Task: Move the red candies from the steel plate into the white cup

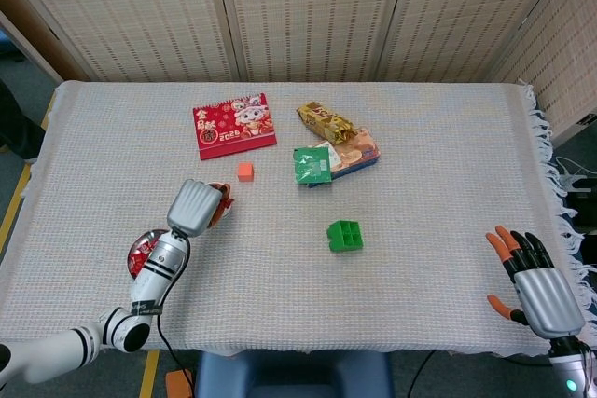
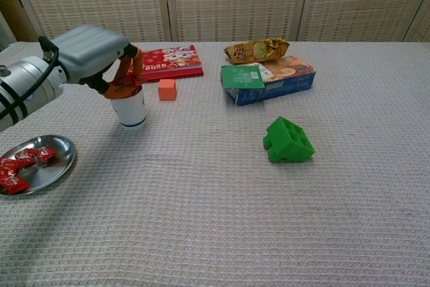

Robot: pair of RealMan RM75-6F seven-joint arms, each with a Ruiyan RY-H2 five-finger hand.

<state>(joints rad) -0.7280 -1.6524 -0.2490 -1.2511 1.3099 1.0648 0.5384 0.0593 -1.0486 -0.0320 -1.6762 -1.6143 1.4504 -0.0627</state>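
left hand [image 2: 94, 55] hovered over white cup [image 2: 130, 109], fingers [image 2: 127, 70] curled on what looked like a red candy | several red candies [image 2: 20, 166] remained on steel plate [image 2: 57, 147] near counter's left front edge; task unfinished | right hand [image 1: 536, 286] idle, fingers spread, empty

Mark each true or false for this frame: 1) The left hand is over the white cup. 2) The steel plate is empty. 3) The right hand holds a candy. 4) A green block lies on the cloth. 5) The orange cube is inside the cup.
1) True: the left hand is above the white cup.
2) False: the steel plate still has red candies.
3) False: the right hand holds nothing.
4) True: green block.
5) False: the orange cube sits beside it.
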